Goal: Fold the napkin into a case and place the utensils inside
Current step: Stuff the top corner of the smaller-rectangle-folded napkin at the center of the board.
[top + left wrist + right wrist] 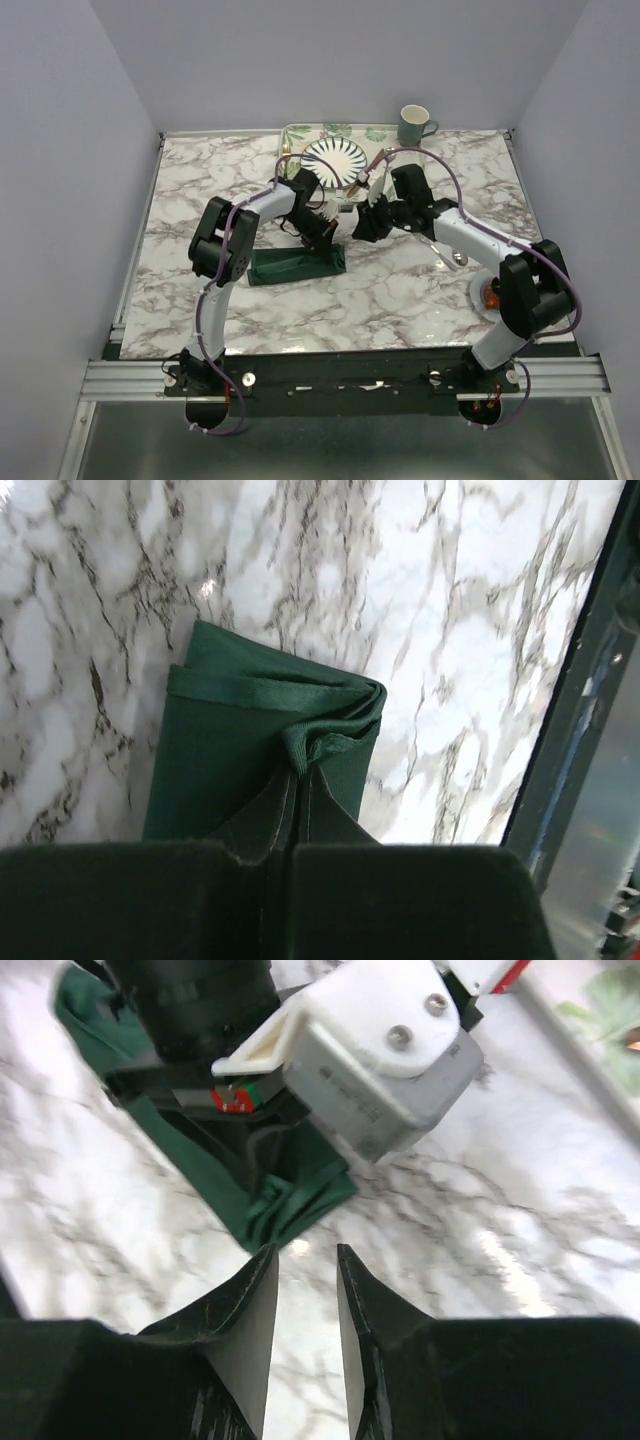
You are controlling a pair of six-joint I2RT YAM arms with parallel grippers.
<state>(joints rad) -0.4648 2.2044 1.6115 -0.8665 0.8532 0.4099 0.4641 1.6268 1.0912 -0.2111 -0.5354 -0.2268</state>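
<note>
Nearest the camera in the top view, both arm bases sit on the metal rail (340, 375) along the bottom of the frame, and the arms lean inward over the marble table (200, 200). The napkin (298, 266) lies just below frame centre, folded into a narrow dark green band of several layers that runs left to right. The left gripper (300, 785) is at the band's right end. In the left wrist view its fingers are closed tight on a puckered pinch of the cloth's top layers, which gather into creases at the tips. The right gripper (305, 1260) is just right of that end, low over bare marble. Its fingers (250, 1300) stand partly apart with nothing between them, tips close to the napkin's rumpled corner but apart from it. A silver spoon (457, 258) lies on the table at centre right, beside the right forearm. Farther back, at upper centre, a striped plate (335, 158) rests on a leaf-patterned tray (300, 131). A copper-brown knife (368, 170) slants at the plate's right edge and a slim gold fork (286, 158) lies at its left edge. A green mug (413, 125) stands at the tray's right end.
</note>
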